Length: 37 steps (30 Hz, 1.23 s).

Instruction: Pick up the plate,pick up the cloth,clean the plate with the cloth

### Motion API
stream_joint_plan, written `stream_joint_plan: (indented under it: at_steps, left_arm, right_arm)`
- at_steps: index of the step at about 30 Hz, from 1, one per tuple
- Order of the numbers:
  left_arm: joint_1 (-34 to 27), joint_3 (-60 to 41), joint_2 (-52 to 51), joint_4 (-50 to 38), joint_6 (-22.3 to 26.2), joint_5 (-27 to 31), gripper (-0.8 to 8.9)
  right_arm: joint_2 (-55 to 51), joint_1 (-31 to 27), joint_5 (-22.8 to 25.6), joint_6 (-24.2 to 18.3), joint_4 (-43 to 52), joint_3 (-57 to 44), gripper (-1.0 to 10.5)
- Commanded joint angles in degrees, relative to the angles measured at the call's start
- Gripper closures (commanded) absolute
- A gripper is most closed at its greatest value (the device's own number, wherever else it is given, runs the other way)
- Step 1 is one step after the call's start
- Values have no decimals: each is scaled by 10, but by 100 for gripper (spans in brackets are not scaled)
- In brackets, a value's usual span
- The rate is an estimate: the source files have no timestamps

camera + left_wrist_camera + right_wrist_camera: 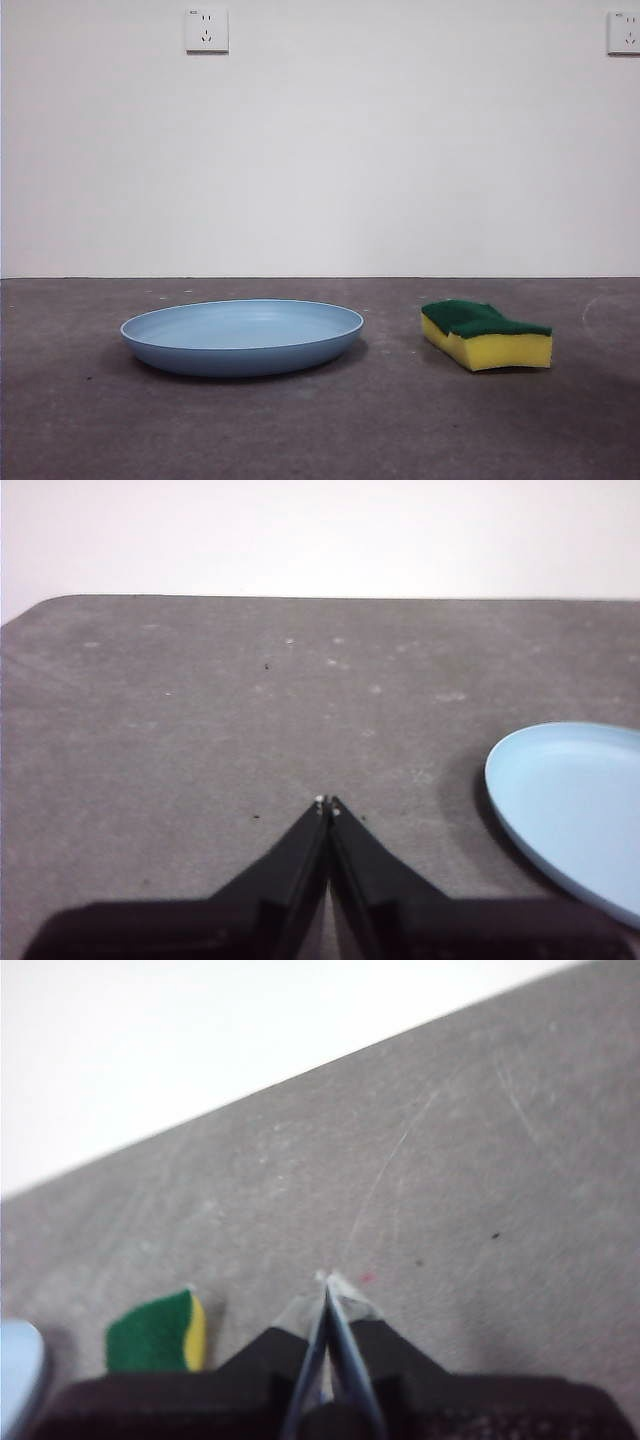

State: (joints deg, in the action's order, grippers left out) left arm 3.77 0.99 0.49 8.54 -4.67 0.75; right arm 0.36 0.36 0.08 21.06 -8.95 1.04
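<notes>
The light-blue plate (243, 335) lies flat on the grey table, left of centre in the front view. The cloth, a yellow sponge with a dark green top (486, 334), lies to its right, apart from it. Neither arm shows in the front view. My left gripper (327, 803) is shut and empty above bare table, with the plate's edge (572, 810) off to one side. My right gripper (328, 1280) is shut and empty above bare table, with the sponge (158, 1333) and a sliver of the plate (18, 1370) to its side.
A white wall stands behind the table, with two sockets (206, 30) high up. The table's far edge (320, 598) and a rounded corner show in the left wrist view.
</notes>
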Motion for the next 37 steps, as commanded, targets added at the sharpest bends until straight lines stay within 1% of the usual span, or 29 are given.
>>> stream_joint_plan:
  at_steps: [1, 4, 6, 11, 15, 18, 20, 22, 26, 28, 29, 30, 31, 32, 33, 34, 35, 36, 37]
  left_arm:
    - [-1, -7, 0, -7, -58, -21, 819]
    - [-1, 6, 0, -7, -96, -47, 819]
    - [-1, 25, 4, -1, -108, -54, 819]
    - [-1, 104, 45, 18, -108, -55, 819]
    - [-1, 184, 109, 39, -106, -57, 819]
    - [-1, 249, 165, 68, -101, -58, 819]
    - [-1, 292, 204, 92, -98, -59, 819]
    - [-1, 332, 244, 117, -73, -70, 818]
    - [0, 406, 327, 182, -27, -112, 814]
    - [0, 434, 365, 211, -22, -134, 809]
    - [0, 445, 384, 223, -21, -148, 779]
    - [0, 454, 402, 230, -22, -163, 706]
    - [0, 459, 416, 231, -22, -175, 617]
    - [0, 461, 432, 228, -23, -191, 500]
    - [0, 461, 441, 227, -29, -200, 388]
    - [0, 461, 449, 227, -33, -209, 330]
    - [0, 461, 457, 227, -38, -219, 318]
    - [0, 461, 465, 228, -46, -225, 318]
    - [0, 461, 470, 228, -48, -233, 318]
  right_arm:
    - [0, 1, -2, 56, 11, -5, 951]
    - [5, 1, -15, 56, 10, 14, 957]
    - [18, 1, -15, 62, 7, 37, 958]
    - [96, 1, -17, 65, -8, 127, 958]
    - [175, 1, -21, 40, -8, 222, 958]
    - [235, 1, -63, 14, -16, 295, 958]
    - [274, 1, -93, -5, -40, 345, 958]
    - [314, 1, -129, -29, -79, 396, 957]
    - [394, 1, -218, -100, -179, 485, 945]
    - [429, 2, -253, -134, -229, 517, 942]
    - [446, 2, -264, -148, -252, 530, 922]
    - [461, 2, -271, -156, -267, 538, 854]
    - [472, 3, -272, -158, -274, 541, 768]
    - [485, 5, -270, -158, -279, 542, 633]
    - [492, 7, -271, -157, -283, 542, 548]
    - [498, 9, -270, -156, -287, 542, 461]
    - [505, 10, -269, -156, -292, 542, 390]
    - [510, 10, -269, -155, -297, 542, 366]
    - [513, 10, -269, -156, -303, 542, 371]
